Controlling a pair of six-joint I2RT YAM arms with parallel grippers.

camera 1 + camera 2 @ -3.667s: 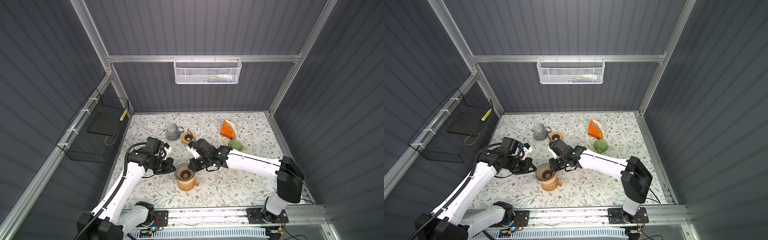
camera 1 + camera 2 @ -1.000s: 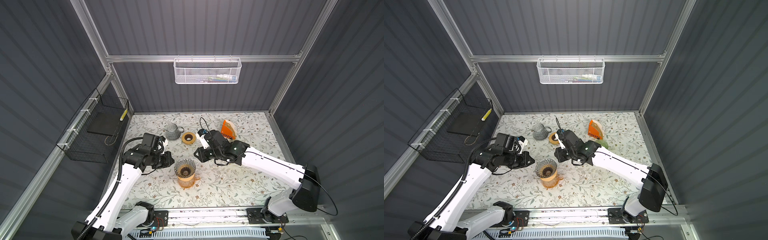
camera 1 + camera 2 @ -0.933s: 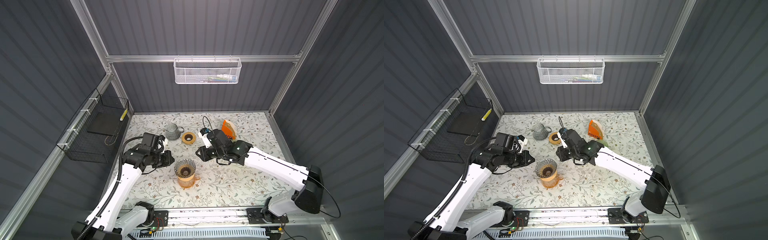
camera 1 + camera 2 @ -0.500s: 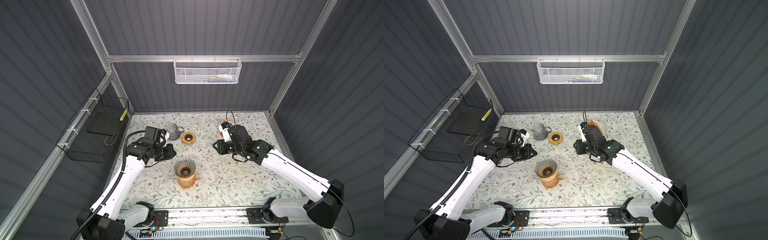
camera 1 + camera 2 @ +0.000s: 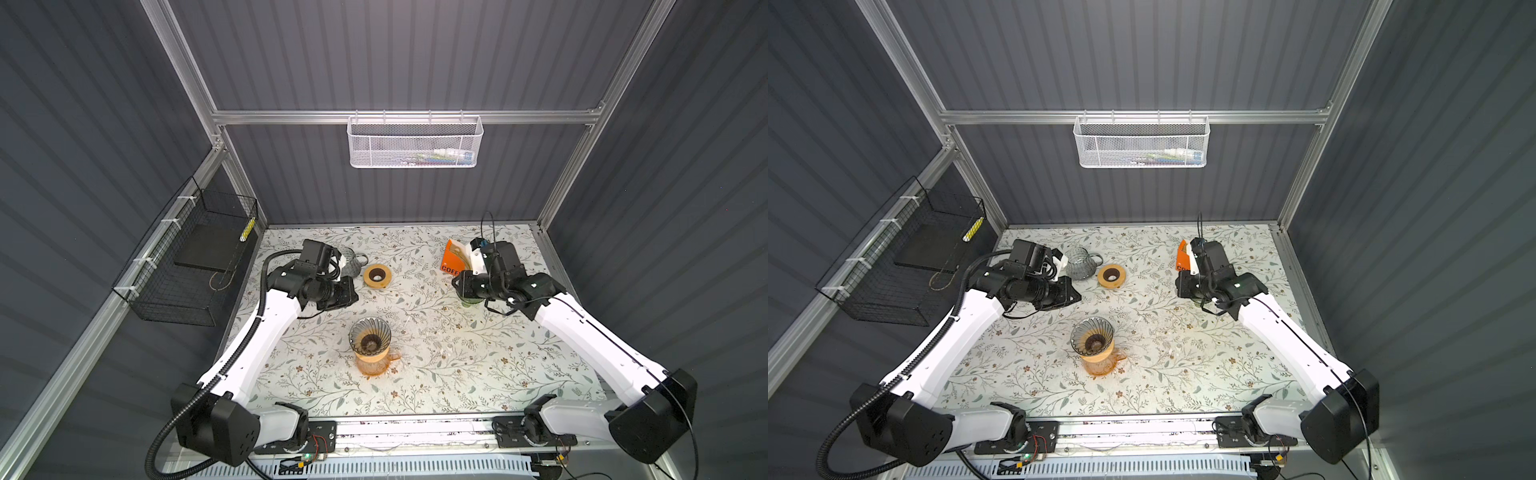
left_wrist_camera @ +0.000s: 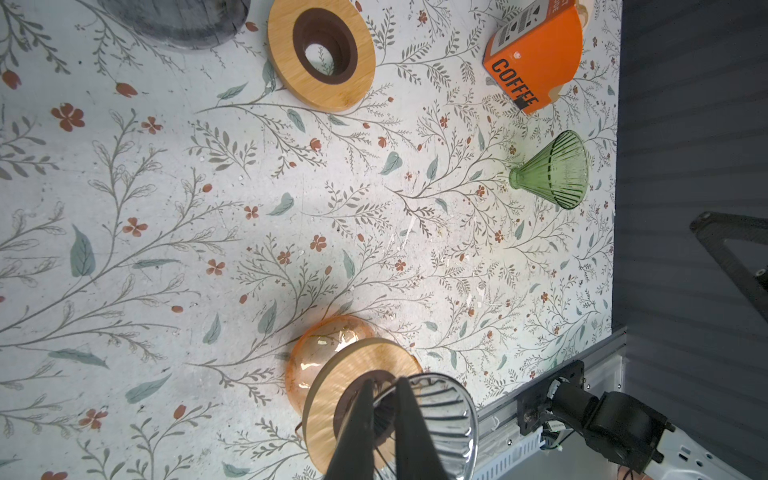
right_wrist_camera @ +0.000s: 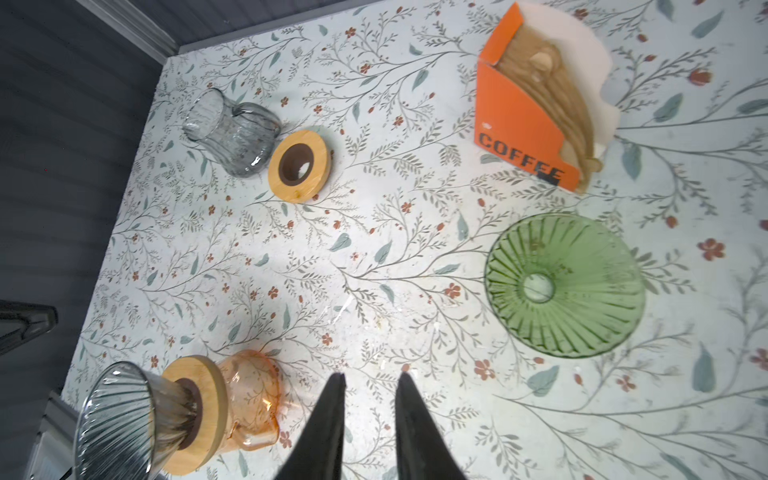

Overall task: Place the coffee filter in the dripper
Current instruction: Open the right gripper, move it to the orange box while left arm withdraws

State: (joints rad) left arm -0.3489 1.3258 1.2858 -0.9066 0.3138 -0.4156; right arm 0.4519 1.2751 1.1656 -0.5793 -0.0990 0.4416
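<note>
- Orange box [image 5: 451,259] at far right of floral table [image 5: 436,353] in both top views. Right gripper [image 5: 459,286] just near of it, pointing left. Left gripper [image 5: 348,297] well apart, at far left. Grey glass dripper [image 5: 370,337] on amber carafe [image 5: 376,365] at near centre, between both arms, no paper in it. Right arm plainly nearer the box, so likely the one to fetch.
- Left wrist: left gripper [image 6: 384,380] with jaws drawn almost together, holding nothing. Grey glass dripper [image 6: 446,415] just behind fingertips. Orange box [image 6: 536,62] far off across table.
- Right wrist: right gripper [image 7: 371,378] with jaws parted, nothing between. Brown coffee filters [image 7: 552,95] standing on edge in orange box [image 7: 515,124], tops poking from its open upper side. Box off to far side of jaws, not in line with them. Green dripper [image 7: 565,286] on table near box. Stack's long axis roughly far-to-near. Probable need: turn toward box, then pinch one exposed edge from above.
</note>
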